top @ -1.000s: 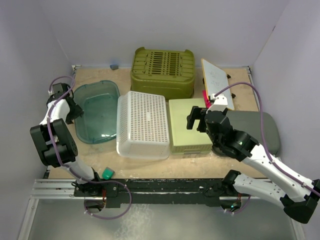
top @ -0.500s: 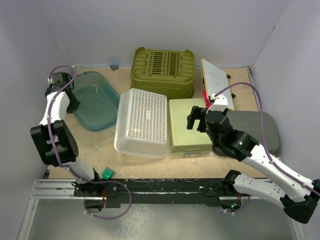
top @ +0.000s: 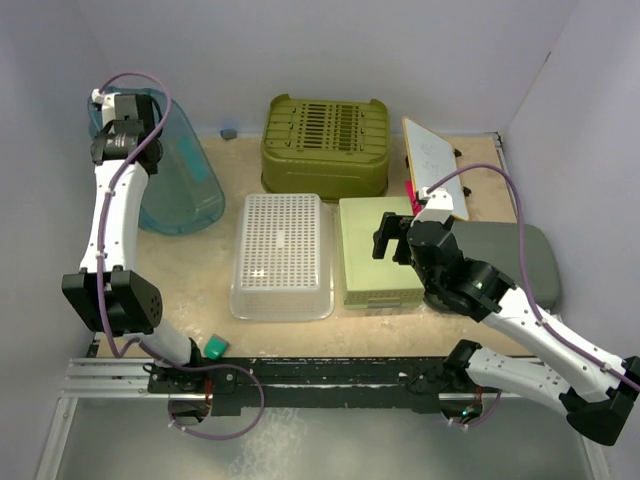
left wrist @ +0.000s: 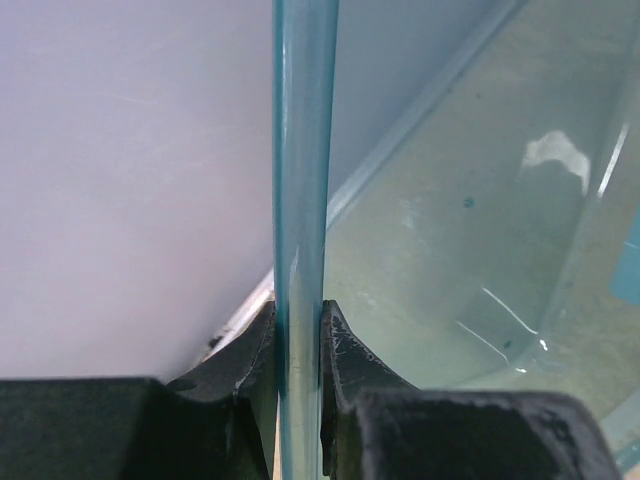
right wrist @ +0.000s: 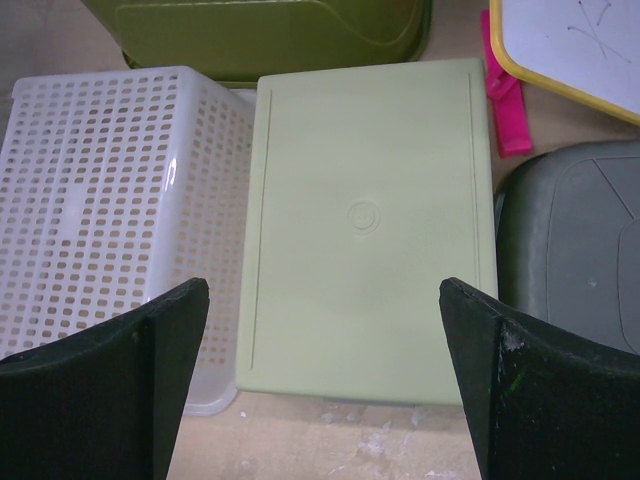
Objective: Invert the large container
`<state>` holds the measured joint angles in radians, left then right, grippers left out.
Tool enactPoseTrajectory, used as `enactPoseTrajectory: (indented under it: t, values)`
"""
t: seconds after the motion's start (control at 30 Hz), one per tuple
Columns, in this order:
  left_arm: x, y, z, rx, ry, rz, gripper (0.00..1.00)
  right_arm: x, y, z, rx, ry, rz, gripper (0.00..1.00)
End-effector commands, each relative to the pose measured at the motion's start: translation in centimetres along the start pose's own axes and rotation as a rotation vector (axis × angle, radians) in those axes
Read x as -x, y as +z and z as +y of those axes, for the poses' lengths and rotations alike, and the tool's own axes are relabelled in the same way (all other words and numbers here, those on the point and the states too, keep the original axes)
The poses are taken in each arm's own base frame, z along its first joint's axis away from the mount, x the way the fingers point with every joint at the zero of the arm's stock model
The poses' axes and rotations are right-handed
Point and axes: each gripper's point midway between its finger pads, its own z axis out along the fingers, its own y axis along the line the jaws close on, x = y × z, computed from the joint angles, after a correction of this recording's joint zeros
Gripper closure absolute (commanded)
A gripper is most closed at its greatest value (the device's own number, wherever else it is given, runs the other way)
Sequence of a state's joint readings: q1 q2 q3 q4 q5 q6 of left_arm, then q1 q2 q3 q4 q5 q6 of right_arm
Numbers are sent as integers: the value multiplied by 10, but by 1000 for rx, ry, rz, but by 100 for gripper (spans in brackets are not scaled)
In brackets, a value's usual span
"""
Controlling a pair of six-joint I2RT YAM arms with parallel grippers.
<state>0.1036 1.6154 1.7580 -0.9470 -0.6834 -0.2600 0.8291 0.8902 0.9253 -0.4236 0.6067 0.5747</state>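
**Flip about half done: teal container tipped up on end at the far-left corner**

The left gripper (left wrist: 298, 322), fingers clamped on the rim, holds the large container (top: 172, 178) steeply up. Its lower edge looks to rest on the table (top: 200, 290), its long axis rises toward the gripper, and its opening seems to face right. It is not yet tipped over. The right gripper (right wrist: 325, 340) hovers with fingers wide apart, holding nothing.

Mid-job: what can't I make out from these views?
- Top view: left end effector's grip, behind its wrist.
- Top view: whether teal container's lower edge touches the table.
- Left wrist view: most of the container, cropped.
- Right wrist view: grey container, cropped at right.
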Motion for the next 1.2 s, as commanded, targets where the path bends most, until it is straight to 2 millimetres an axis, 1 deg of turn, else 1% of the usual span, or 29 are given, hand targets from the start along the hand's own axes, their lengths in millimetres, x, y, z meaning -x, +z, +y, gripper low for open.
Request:
enactPoseTrajectory:
  t: [0.0, 0.1, 0.23, 0.37, 0.43, 0.63, 0.73, 0.83, 0.93, 1.03, 1.17]
  values:
    - [32, -45, 26, 160, 53, -148, 100, 8, 0, 3, 4, 25, -25, 1]
    - [31, -56, 22, 257, 144, -174, 100, 7, 1, 5, 7, 24, -22, 1]
    - [25, -58, 24, 412, 223, -198, 100, 6, 3, 7, 12, 23, -16, 1]
    - [20, -65, 27, 580, 309, -227, 100, 7, 2, 5, 5, 23, -18, 1]
    - [20, -70, 27, 634, 334, -238, 100, 7, 1, 4, 3, 22, -22, 1]
    - [21, -80, 28, 702, 353, -255, 100, 5, 3, 4, -3, 18, -17, 1]
    - [14, -73, 23, 718, 387, -238, 100, 3, 4, 4, -3, 19, -13, 1]
    - [1, -63, 12, 725, 447, -216, 100, 3, 3, 4, -1, 22, -13, 1]
    - [-4, -59, 6, 700, 471, -219, 100, 5, 1, 3, 2, 27, -14, 1]
    - [-8, -60, 4, 691, 493, -216, 100, 3, 0, 3, 6, 23, -9, 1]
    - [-15, -59, 8, 671, 547, -206, 100, -1, 2, 3, 6, 11, 1, 1]
